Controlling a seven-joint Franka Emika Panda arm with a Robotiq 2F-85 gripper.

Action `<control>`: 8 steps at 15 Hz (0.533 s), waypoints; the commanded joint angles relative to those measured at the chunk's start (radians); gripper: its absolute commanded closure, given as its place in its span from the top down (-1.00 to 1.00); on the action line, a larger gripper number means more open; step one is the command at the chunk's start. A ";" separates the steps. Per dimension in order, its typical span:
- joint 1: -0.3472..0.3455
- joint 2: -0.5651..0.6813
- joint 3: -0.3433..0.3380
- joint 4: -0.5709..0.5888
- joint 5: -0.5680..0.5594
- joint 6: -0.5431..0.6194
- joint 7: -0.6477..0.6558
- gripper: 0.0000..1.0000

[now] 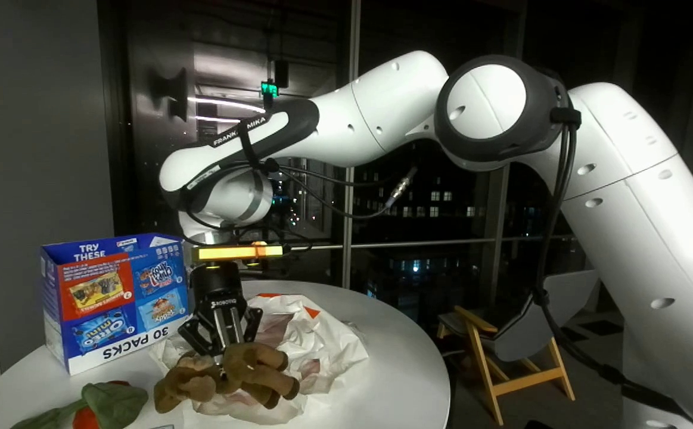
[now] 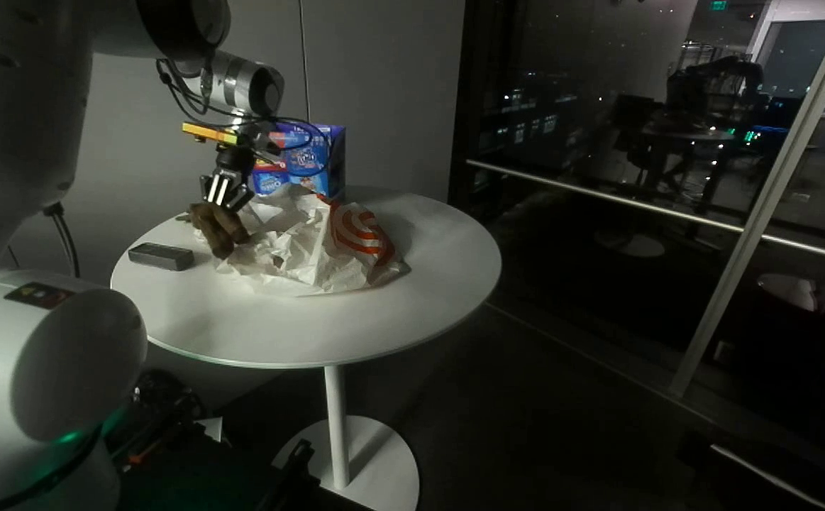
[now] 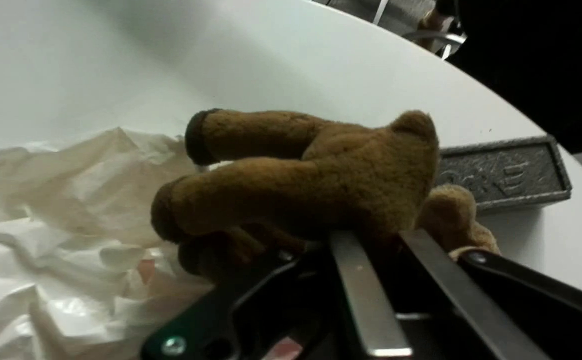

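Robotiq gripper (image 3: 380, 239) points down, its fingers (image 3: 368, 300) close together — just a narrow gap left — and pinched on a brown plush animal (image 1: 257, 364). Short-furred, with darker feet, it is turned sideways near a dark grey block (image 2: 160, 257), legs reaching over a crumpled white bag (image 1: 334, 351) on the round table (image 1: 406, 357).
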 commanded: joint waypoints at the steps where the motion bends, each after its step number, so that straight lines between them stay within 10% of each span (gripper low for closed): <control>1: 0.030 -0.062 -0.034 -0.008 -0.106 0.044 0.112 -0.83; 8: 0.068 -0.094 -0.075 -0.024 -0.359 -0.008 0.352 -0.85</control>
